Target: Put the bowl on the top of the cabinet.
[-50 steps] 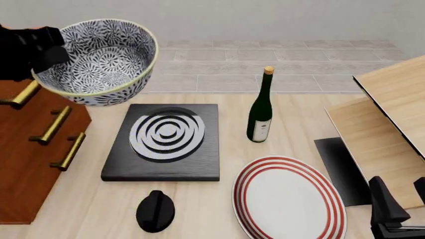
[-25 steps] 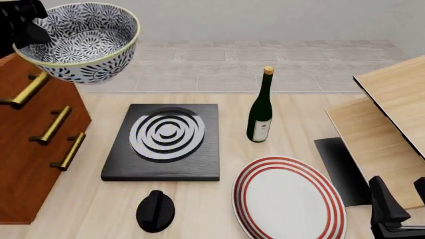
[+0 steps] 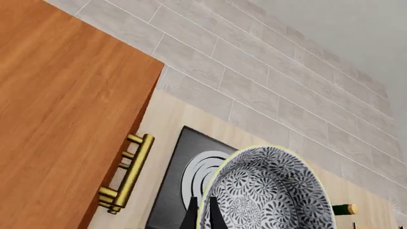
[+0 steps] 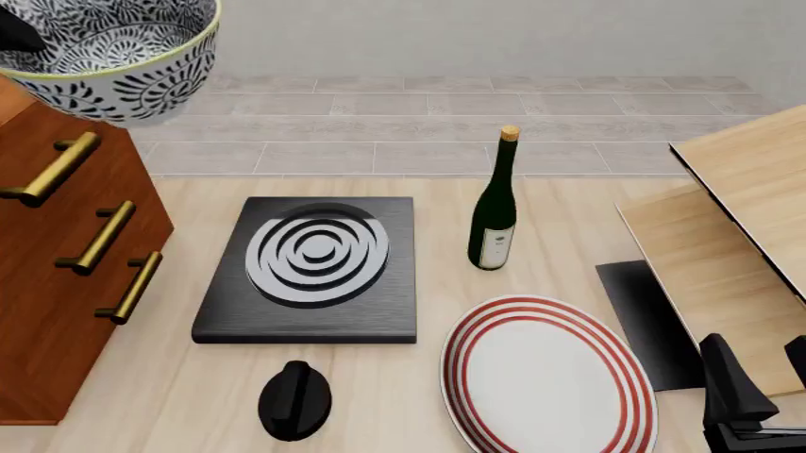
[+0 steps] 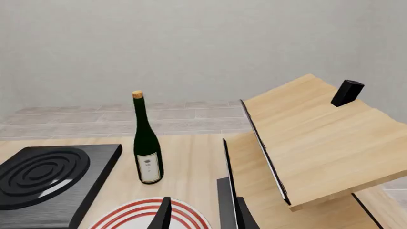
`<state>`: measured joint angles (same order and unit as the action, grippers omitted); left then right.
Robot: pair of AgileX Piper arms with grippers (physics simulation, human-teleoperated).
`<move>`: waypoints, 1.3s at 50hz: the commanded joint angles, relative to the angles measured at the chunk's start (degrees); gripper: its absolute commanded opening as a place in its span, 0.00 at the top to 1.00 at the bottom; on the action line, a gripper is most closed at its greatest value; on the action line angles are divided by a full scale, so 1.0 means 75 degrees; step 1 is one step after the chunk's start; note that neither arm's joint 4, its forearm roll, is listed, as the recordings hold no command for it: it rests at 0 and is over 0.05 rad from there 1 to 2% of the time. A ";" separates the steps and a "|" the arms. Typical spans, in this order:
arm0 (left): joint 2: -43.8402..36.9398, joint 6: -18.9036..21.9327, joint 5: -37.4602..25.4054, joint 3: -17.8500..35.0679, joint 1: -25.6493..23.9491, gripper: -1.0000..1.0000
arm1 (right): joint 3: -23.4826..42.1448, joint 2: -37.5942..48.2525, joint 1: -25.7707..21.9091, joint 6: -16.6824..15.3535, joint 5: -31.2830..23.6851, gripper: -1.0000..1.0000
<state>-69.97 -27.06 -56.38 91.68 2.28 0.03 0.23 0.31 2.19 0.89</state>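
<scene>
The blue-and-white patterned bowl [image 4: 111, 52] hangs in the air at the top left, over the drawer-side edge of the reddish-brown cabinet [image 4: 57, 283]. Only a dark bit of my left gripper [image 4: 14, 33] shows at the frame's corner. In the left wrist view the left gripper [image 3: 202, 212] is shut on the rim of the bowl [image 3: 273, 191], beside the flat cabinet top [image 3: 57, 109] and a brass handle [image 3: 127, 174]. My right gripper [image 4: 760, 368] stands open and holds nothing at the front right; in its own view the right gripper [image 5: 205, 217] hovers over the plate's edge.
A black stove plate with white rings [image 4: 312, 264] lies mid-table, and a black knob [image 4: 294, 399] sits in front of it. Right of these stand a green wine bottle [image 4: 495, 203] and a white plate with red rings [image 4: 548, 377]. Pale wooden furniture [image 4: 737, 226] fills the right side.
The bowl has moved up and to the left with my left gripper, from beside the cabinet's top corner to above it. The right arm has not moved.
</scene>
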 commanded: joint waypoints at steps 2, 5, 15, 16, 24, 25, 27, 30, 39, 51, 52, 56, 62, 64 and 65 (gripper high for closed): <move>-0.0153 -0.0107 -0.0476 0.0644 0.0643 1.00 | -0.0002 -0.0022 -0.0008 -0.0003 -0.0012 0.00; -0.0228 -0.0069 -0.0601 0.0799 0.0789 1.00 | -0.0002 -0.0023 -0.0005 -0.0001 -0.0009 0.00; -0.0273 -0.0303 -0.0672 0.1005 0.1253 1.00 | -0.0002 -0.0022 0.0003 0.0021 -0.0005 0.00; -0.0298 -0.0303 -0.0720 0.1072 0.1264 1.00 | -0.0002 -0.0021 0.0003 0.0024 -0.0005 0.00; -0.0369 -0.0429 -0.0958 0.1459 0.1650 1.00 | -0.0001 -0.0017 0.0001 0.0034 0.0002 0.00; -0.0369 -0.0429 -0.0958 0.1460 0.1650 1.00 | -0.0001 -0.0017 0.0001 0.0034 0.0002 0.00; -0.0389 -0.0470 -0.0986 0.1517 0.1693 1.00 | -0.0001 -0.0018 0.0006 0.0038 0.0006 0.00; -0.0406 -0.0467 -0.1012 0.1586 0.1813 1.00 | 0.0000 -0.0018 0.0007 0.0040 0.0006 0.00; -0.0407 -0.0594 -0.1066 0.1697 0.2110 1.00 | -0.0001 -0.0015 -0.0004 0.0049 -0.0001 0.00; -0.0397 -0.0769 -0.1114 0.1710 0.2561 1.00 | -0.0002 -0.0018 -0.0004 0.0052 -0.0004 0.00; -0.0402 -0.0772 -0.1127 0.1731 0.2615 1.00 | -0.0002 -0.0018 -0.0004 0.0055 -0.0006 0.00; -0.0436 -0.0772 -0.1218 0.1833 0.2844 1.00 | -0.0002 -0.0018 -0.0001 0.0056 -0.0004 0.00; -0.0470 -0.0861 -0.1304 0.1989 0.3076 1.00 | -0.0002 -0.0018 0.0002 0.0061 -0.0007 0.00; -0.0489 -0.0896 -0.1311 0.1994 0.3121 1.00 | 0.0004 0.0016 0.0000 0.0062 0.0022 0.00; -0.0490 -0.0891 -0.1304 0.2002 0.3180 1.00 | 0.0004 0.0014 -0.0001 0.0061 0.0020 0.00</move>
<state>-73.42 -33.27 -65.59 105.30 23.22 0.02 0.16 0.31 2.62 0.91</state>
